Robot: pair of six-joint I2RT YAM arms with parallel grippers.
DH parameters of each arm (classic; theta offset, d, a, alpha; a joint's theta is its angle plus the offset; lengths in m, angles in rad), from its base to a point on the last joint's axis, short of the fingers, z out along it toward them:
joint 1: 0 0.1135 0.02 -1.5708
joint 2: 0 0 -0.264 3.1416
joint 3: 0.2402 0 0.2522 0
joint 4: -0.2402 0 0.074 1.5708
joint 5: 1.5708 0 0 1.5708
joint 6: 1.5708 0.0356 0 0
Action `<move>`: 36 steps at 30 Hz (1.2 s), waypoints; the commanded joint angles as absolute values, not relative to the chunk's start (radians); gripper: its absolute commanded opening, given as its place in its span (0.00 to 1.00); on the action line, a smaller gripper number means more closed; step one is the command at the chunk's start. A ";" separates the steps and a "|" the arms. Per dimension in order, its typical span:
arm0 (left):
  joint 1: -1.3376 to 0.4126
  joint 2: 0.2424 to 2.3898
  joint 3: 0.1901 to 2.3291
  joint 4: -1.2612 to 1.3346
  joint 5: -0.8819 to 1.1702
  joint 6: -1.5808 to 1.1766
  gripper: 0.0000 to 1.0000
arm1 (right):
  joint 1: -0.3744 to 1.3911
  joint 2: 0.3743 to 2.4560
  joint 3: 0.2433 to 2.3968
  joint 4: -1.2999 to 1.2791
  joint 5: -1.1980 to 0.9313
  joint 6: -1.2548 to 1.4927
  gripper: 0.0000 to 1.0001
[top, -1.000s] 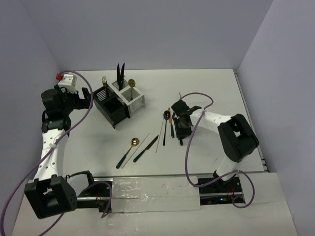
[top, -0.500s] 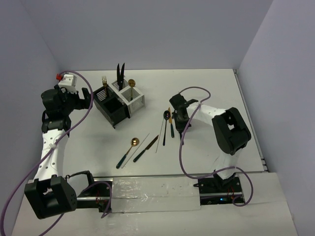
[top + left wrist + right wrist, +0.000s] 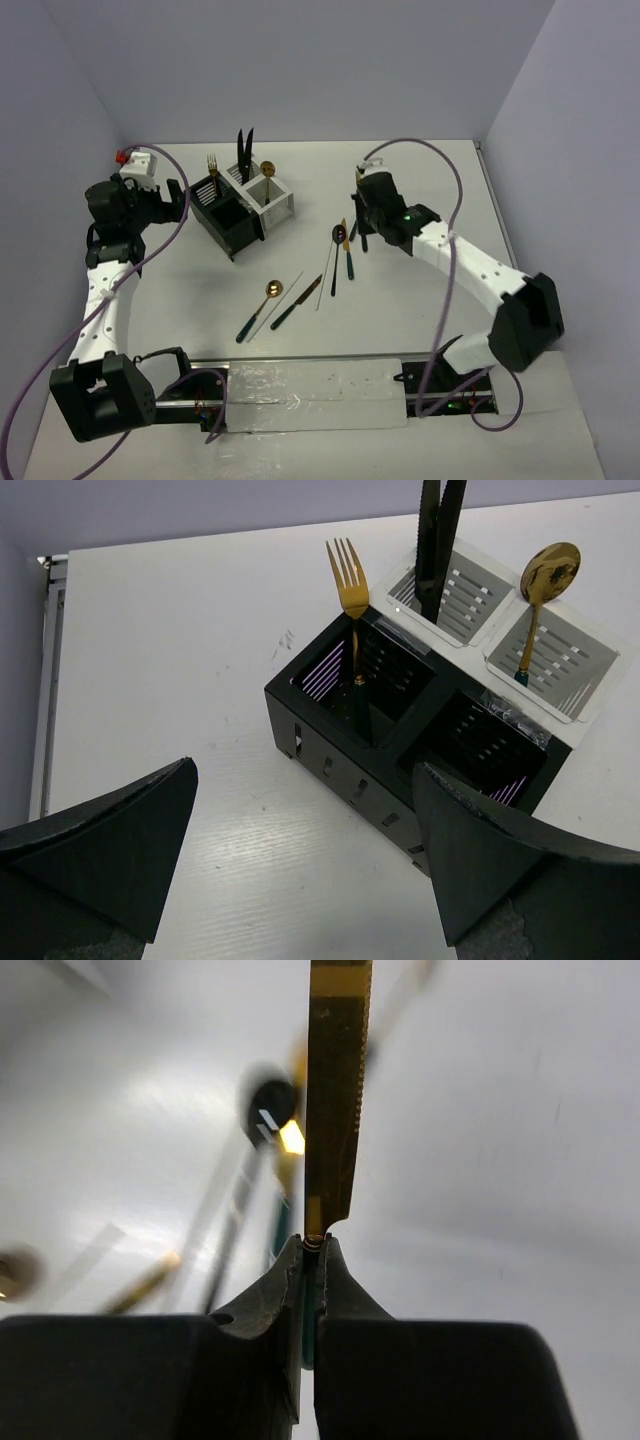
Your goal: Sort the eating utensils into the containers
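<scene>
Where the right pincer (image 3: 311, 1247) is clamped on it, the gold knife (image 3: 335, 1090) juts straight forward.

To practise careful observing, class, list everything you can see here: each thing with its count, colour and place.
Table: one, white, under everything.
Black caddy: one, black, far side, left.
White caddy: one, white, joined behind it.
Gold fork: one, gold, upright in black caddy.
Black utensils: two, black, upright in white caddy.
Gold spoon: one, gold, upright in white caddy.
Loose spoons: two, gold-headed and black-headed, on table.
Dark knife: one, dark, between them.
Chopsticks: two, pale, among them.
Gold-green piece: one, beside black-headed spoon, kind unclear.
Gold knife: one, gold, in right hand.
Arms: two, white-black, near edge.
Left hand: one, black, open, by caddies.
Right hand: one, black, shut on gold knife.
</scene>
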State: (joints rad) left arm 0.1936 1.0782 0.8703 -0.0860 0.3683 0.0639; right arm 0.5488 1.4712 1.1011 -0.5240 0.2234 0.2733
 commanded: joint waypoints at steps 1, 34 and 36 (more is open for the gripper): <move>0.201 1.088 0.905 -0.086 0.348 0.063 0.99 | 0.650 1.327 1.201 -0.147 0.314 0.165 0.00; 0.216 1.085 0.831 -0.044 0.307 0.089 0.99 | 0.815 2.479 2.221 0.299 0.423 0.215 0.00; 0.216 1.078 0.830 -0.046 0.302 0.094 0.99 | 0.815 2.483 2.224 0.276 0.390 0.219 0.02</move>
State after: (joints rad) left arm 0.2066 1.0878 0.8249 -0.0849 0.2920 0.0910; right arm 0.8074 2.4619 2.1693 0.3187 0.3660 0.2028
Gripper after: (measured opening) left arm 0.993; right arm 0.039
